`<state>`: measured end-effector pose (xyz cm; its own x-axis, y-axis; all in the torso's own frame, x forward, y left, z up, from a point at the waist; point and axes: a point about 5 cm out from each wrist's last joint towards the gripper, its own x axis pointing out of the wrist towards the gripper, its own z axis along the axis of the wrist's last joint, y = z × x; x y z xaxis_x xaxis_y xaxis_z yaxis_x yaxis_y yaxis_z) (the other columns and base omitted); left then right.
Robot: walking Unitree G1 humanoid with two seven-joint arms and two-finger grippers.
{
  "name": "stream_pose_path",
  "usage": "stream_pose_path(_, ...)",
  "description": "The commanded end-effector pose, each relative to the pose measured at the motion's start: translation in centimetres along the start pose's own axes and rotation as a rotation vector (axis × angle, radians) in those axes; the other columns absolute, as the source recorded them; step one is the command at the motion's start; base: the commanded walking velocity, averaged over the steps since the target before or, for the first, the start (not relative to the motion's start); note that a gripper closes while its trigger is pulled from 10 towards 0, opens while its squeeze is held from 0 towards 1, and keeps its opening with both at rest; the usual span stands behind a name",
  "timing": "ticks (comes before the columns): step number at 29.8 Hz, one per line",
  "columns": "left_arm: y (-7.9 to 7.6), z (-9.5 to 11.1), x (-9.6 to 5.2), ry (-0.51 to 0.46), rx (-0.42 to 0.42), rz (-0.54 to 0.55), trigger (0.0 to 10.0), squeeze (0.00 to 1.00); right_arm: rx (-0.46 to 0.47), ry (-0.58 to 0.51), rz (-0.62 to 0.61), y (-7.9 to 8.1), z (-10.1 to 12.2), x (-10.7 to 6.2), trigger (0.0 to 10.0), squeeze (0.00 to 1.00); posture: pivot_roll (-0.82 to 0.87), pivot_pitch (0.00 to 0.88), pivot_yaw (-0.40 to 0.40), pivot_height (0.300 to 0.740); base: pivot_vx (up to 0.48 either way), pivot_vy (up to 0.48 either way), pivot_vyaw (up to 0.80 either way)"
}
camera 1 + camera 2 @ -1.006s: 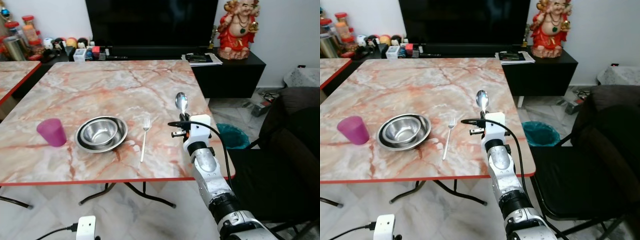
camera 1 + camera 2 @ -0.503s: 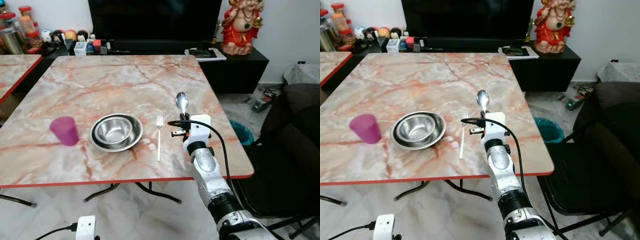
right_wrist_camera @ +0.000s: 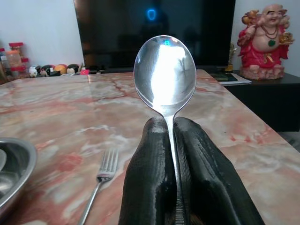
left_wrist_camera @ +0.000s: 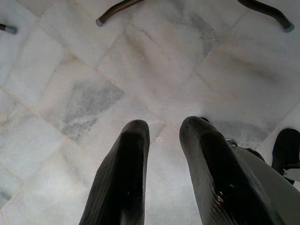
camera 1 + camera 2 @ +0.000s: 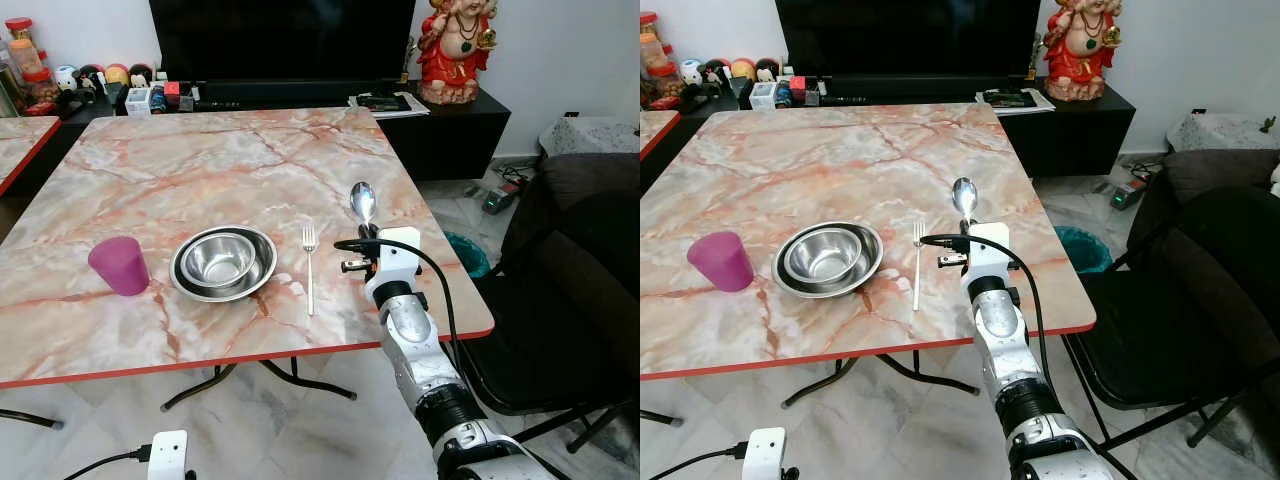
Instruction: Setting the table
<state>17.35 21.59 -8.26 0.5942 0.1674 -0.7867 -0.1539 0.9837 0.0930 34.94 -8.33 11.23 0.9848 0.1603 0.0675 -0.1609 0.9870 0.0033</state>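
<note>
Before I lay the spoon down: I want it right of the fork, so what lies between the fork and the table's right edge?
Bare marble table lies right of the fork in the eye views; the right gripper holds the spoon above it.

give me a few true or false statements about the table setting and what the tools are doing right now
1. The right tool is shut on a spoon with its bowl pointing up. True.
2. The fork lies to the left of the steel bowls. False: it lies on the table to the right of the stacked steel bowls, between them and the right tool.
3. The purple cup stands upright to the left of the bowls. True.
4. The spoon already rests on the table beside the fork. False: it is held upright above the table's right part.
5. The left tool holds a knife. False: it hangs over the tiled floor with nothing between its fingers.
</note>
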Motion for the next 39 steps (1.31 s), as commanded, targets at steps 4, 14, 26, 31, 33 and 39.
stream_pose_path(4,0.03,0.29,0.08,0.001,0.002,0.002,10.0,0.0,0.009,-0.006,-0.008,0.0,0.36,0.3,10.0,0.0,-0.01,0.0,0.008,0.74,0.0,0.48,0.0)
stream_pose_path(14,-0.15,0.45,0.12,-0.003,0.026,-0.011,10.0,0.0,0.01,-0.011,-0.012,-0.1,0.46,0.36,10.0,0.0,-0.02,0.0,0.016,0.74,0.0,0.0,0.0)
stream_pose_path(26,0.06,0.64,0.13,-0.012,0.032,-0.011,10.0,0.0,0.014,0.003,-0.023,-0.27,0.07,0.18,10.0,0.0,-0.02,0.0,0.021,0.74,0.0,0.0,0.0)
stream_pose_path(31,0.09,0.55,0.11,-0.011,0.038,-0.012,10.0,0.0,0.019,0.008,-0.039,-0.64,0.01,0.22,10.0,0.0,-0.02,0.0,0.023,0.74,0.0,0.0,-0.6)
stream_pose_path(33,0.1,0.53,0.11,-0.01,0.042,-0.013,10.0,0.0,0.019,0.009,-0.04,-0.68,0.01,0.22,10.0,0.0,-0.02,0.0,0.025,0.74,0.246,0.0,0.0)
stream_pose_path(39,0.15,0.43,0.08,-0.008,0.046,-0.015,10.0,0.0,-0.003,0.017,-0.046,-0.68,-0.22,0.11,10.0,0.0,-0.02,0.0,0.026,0.74,0.259,0.0,0.0)
